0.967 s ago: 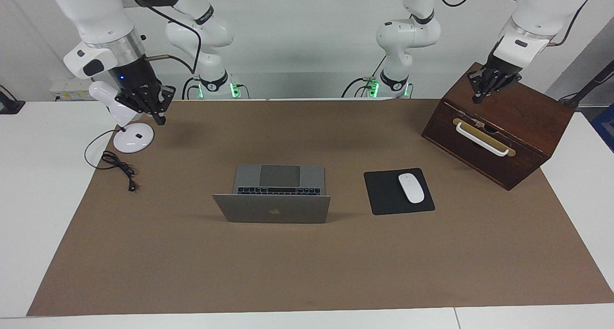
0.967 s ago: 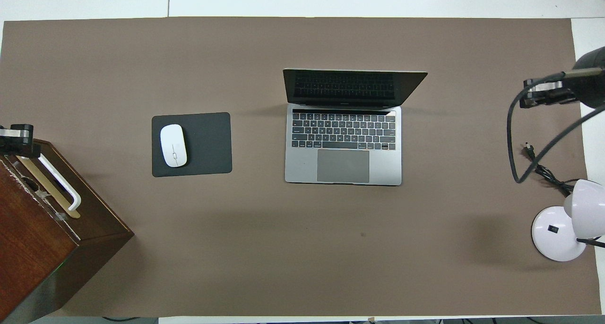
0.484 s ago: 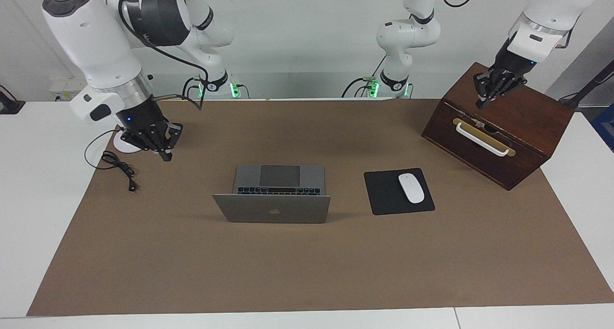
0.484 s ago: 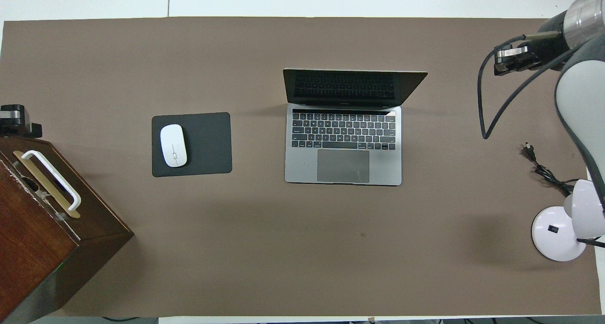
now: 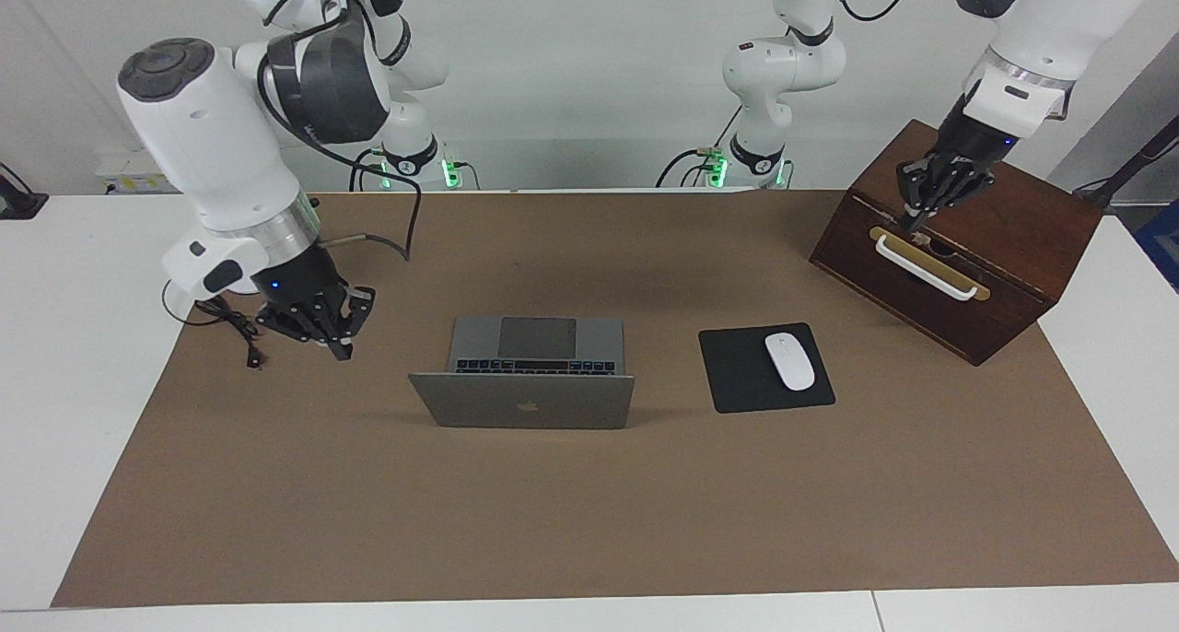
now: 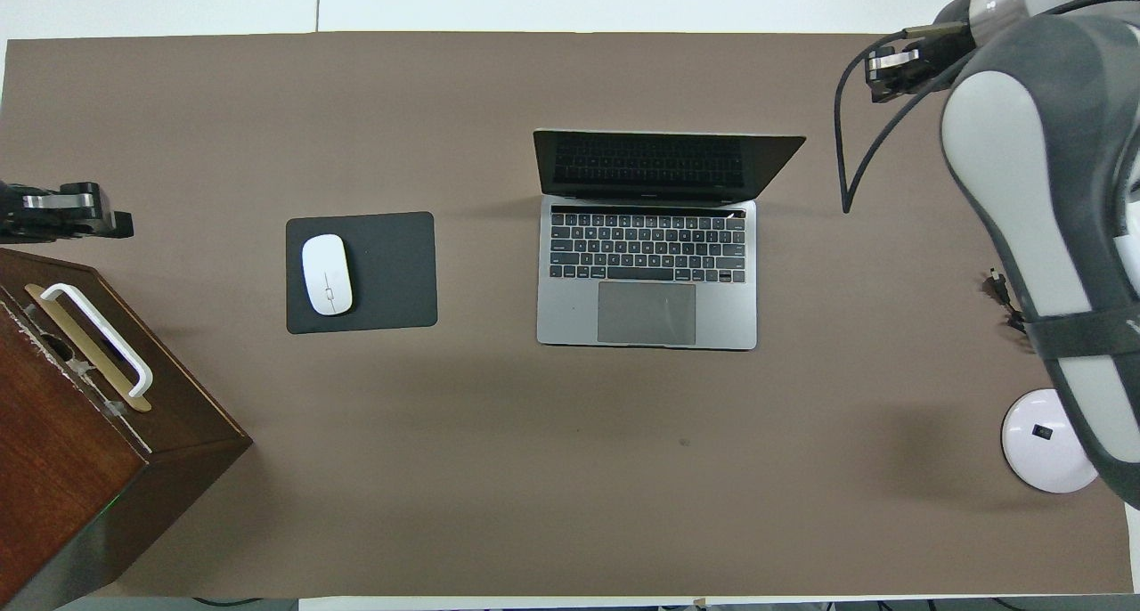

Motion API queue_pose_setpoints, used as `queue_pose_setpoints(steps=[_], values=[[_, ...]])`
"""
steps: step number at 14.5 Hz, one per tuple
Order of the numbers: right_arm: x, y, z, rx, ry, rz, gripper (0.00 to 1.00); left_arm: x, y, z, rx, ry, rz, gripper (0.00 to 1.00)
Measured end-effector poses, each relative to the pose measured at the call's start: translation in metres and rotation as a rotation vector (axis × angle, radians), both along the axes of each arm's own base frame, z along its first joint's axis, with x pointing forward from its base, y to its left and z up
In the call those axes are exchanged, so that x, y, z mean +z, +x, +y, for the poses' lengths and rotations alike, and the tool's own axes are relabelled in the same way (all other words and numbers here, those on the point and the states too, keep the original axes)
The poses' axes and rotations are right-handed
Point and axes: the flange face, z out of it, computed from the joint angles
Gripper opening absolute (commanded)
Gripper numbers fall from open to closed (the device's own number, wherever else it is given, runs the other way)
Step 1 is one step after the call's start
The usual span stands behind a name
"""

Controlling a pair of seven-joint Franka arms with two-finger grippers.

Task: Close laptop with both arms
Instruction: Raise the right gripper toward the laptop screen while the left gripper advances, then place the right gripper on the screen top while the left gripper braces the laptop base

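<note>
When reading the facing view, locate the laptop (image 5: 522,402) at the middle of the mat (image 5: 589,521), open, with the lid tilted back past upright. Note the logo on the lid's outer face, turned away from the robots, and the keyboard and trackpad on the half nearer to the robots. Confirm the same in the overhead view: laptop (image 6: 647,272) open, dark screen showing, base flat on the mat (image 6: 570,504).

Find the right gripper (image 5: 339,345) over the mat, between the cable (image 5: 235,323) and the laptop, near the laptop yet apart from it. Read its fingertips as closed together, gripping nothing. In the overhead view, look for the right gripper (image 6: 891,63) over the right arm's end of the mat.

Find the left gripper (image 5: 912,217) over the top front edge of the box (image 5: 1013,236), just above the handle (image 5: 924,268). Read its fingertips as closed together, with nothing between them. Treat contact with the box as undetermined. In the overhead view, look for the left gripper (image 6: 120,228) just over the box (image 6: 53,433).

Locate the pad (image 5: 737,369) beside the laptop, toward the left arm's end, with the mouse (image 5: 789,361) lying on it. Place the box nearer to the robots than the pad. In the overhead view, spot the lamp base (image 6: 1046,437) at the right arm's end, nearer to the robots than the cable (image 6: 1002,290).
</note>
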Motion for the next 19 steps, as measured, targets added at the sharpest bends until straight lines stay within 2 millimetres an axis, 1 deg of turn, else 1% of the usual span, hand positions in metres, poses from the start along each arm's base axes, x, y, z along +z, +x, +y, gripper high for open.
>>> queue_pose_setpoints(steps=[2, 4, 6, 8, 10, 13, 15, 17, 19], values=[[-0.009, 0.008, 0.010, -0.014, 0.011, -0.026, 0.00, -0.019, -0.010, -0.027, -0.033, -0.001, -0.045, 0.00], [-0.017, 0.016, 0.015, -0.035, 0.040, -0.047, 0.00, -0.037, -0.026, -0.058, -0.077, 0.001, -0.085, 0.00], [-0.027, 0.021, 0.024, -0.037, 0.059, -0.056, 0.00, -0.055, -0.046, -0.088, -0.121, -0.002, -0.147, 0.00], [-0.032, 0.024, 0.034, -0.033, 0.067, -0.068, 0.00, -0.077, -0.070, -0.118, -0.168, -0.009, -0.206, 0.00], [-0.040, 0.025, 0.043, -0.027, 0.069, -0.065, 0.00, -0.094, -0.090, -0.142, -0.213, -0.017, -0.243, 0.00], [-0.060, 0.026, 0.059, -0.011, 0.070, -0.062, 0.00, -0.114, -0.113, -0.179, -0.267, -0.041, -0.314, 0.00], [-0.067, 0.028, 0.061, -0.016, 0.081, -0.073, 0.00, -0.133, -0.129, -0.201, -0.290, -0.062, -0.359, 0.00], [-0.070, 0.031, 0.063, -0.027, 0.119, -0.081, 0.00, -0.150, -0.135, -0.215, -0.308, -0.076, -0.401, 0.00], [-0.074, 0.032, 0.065, -0.029, 0.128, -0.080, 0.00, -0.172, -0.135, -0.233, -0.325, -0.092, -0.449, 0.00]])
